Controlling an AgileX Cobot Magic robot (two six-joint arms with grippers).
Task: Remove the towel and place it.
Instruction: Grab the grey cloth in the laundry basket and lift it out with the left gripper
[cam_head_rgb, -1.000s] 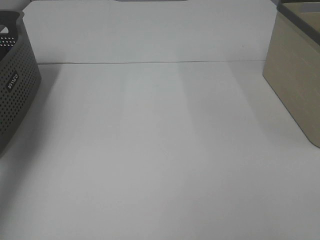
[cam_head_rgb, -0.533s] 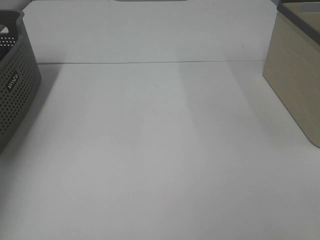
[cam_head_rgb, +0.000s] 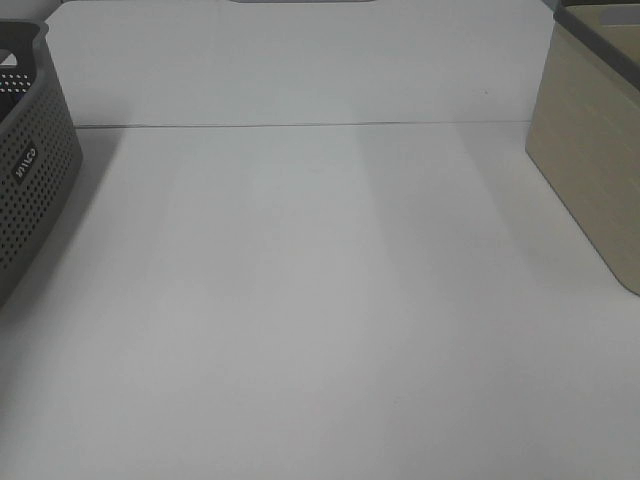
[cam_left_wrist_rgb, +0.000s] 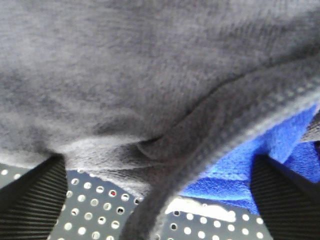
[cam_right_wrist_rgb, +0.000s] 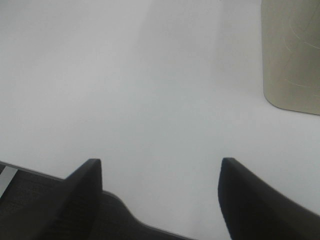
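Nothing has shifted in the high view over the last second: you see the same dark grey perforated basket (cam_head_rgb: 28, 170) at the left edge of the white table (cam_head_rgb: 320, 300), the same bare middle, and the same beige bin (cam_head_rgb: 590, 150) at the right edge, with neither arm in that picture. Your left gripper (cam_left_wrist_rgb: 157, 162) shows only in its own wrist camera, spread wide with its ribbed fingers (cam_left_wrist_rgb: 30, 205) far apart and clamping nothing. The towel (cam_left_wrist_rgb: 125, 75) fills most of that view as dark grey terry, bunched into a soft fold, with its hemmed edge running across between the two fingers. You cannot tell whether the cloth actually touches the fingertips. Under the towel lies a bright blue cloth (cam_left_wrist_rgb: 260, 165), and behind both sits a dark perforated panel (cam_left_wrist_rgb: 95, 200), matching the basket's wall, so the towel appears to be in that basket. Your right gripper (cam_right_wrist_rgb: 160, 165) is also spread open with nothing between its dark fingers (cam_right_wrist_rgb: 87, 195). It hangs over bare white tabletop close to the table's near edge, and the beige bin stands a little way off to one side of it.
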